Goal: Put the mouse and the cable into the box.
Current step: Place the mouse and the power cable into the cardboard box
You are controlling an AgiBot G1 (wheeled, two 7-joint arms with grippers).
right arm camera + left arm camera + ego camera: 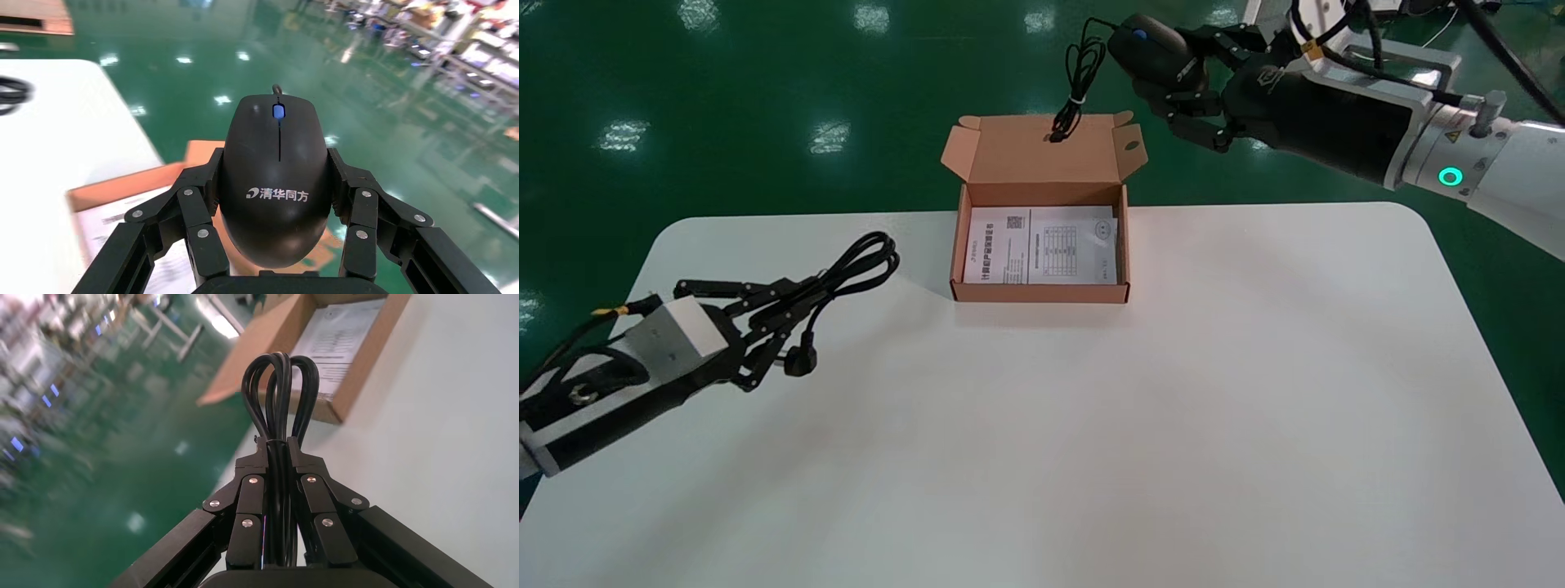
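Right end effector (1173, 75), raised in the upper right of the frame, pinches the black mouse (1144, 45) by its sides. The mouse's bundled cord (1079, 82) hangs down in front of the open lid of the box (1042, 294). My left end effector (793, 310), at the left of the frame over the white surface (1173, 408), is pressed onto the looped black cable (866, 257), whose plug (801, 361) shows just below the fingers. Printed paper (1042, 253) lies inside the box at upper centre.

mouse (278, 184) bears the brand 清华同方.
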